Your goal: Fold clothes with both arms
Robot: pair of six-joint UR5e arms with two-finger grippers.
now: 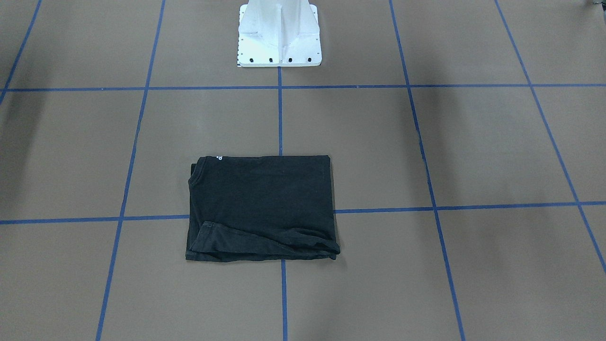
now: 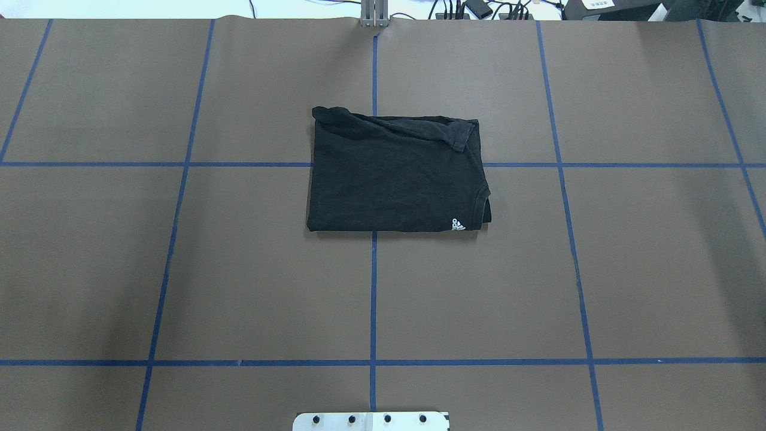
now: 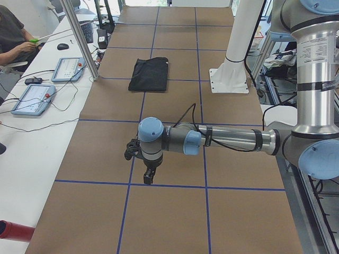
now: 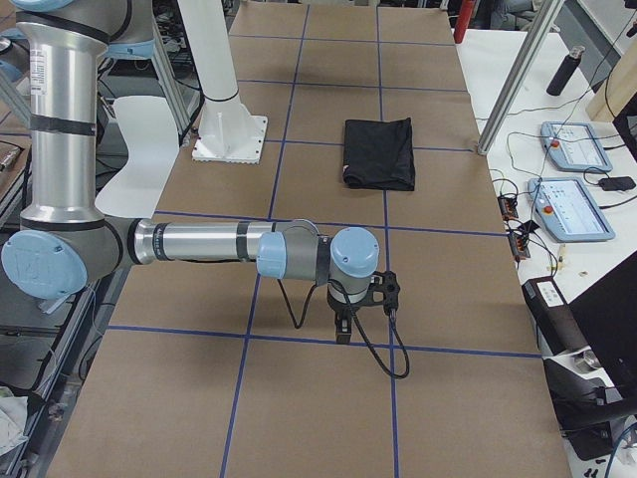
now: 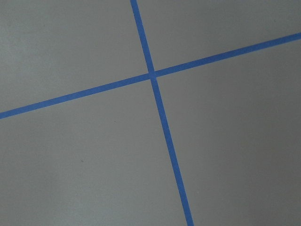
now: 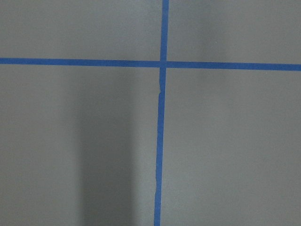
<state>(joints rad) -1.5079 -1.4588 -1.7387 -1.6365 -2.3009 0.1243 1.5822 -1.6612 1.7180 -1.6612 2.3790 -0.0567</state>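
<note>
Item: one black T-shirt (image 2: 395,173), lying flat on the brown bench (image 2: 239,269), straight out in front of the white pedestal (image 1: 279,35) and well apart from it, across the blue tape lines (image 2: 373,287) that run out from the pedestal. Condition: folded into a compact rectangle of several layers; a small white logo (image 2: 458,224) shows at the corner nearest the pedestal, the collar (image 2: 482,200) at the short edge beside it, and one sleeve (image 2: 458,134) lies tucked across the edge farthest from the pedestal, slightly rumpled. Left arm (image 3: 228,138): stretched low over the bench well out to the pedestal's left side, far from the garment; left tool (image 3: 150,177) points down above a tape crossing, holds nothing visible, and whether its jaws stand apart or together cannot be told. Right arm (image 4: 199,242): mirrored well out to the pedestal's right side; right tool (image 4: 341,329) likewise hangs over a tape crossing, state cannot be told. Both wrist views show only bare bench and tape. Progress, as a judgement: folding appears complete or nearly so; at most the loose far edge might want squaring.
</note>
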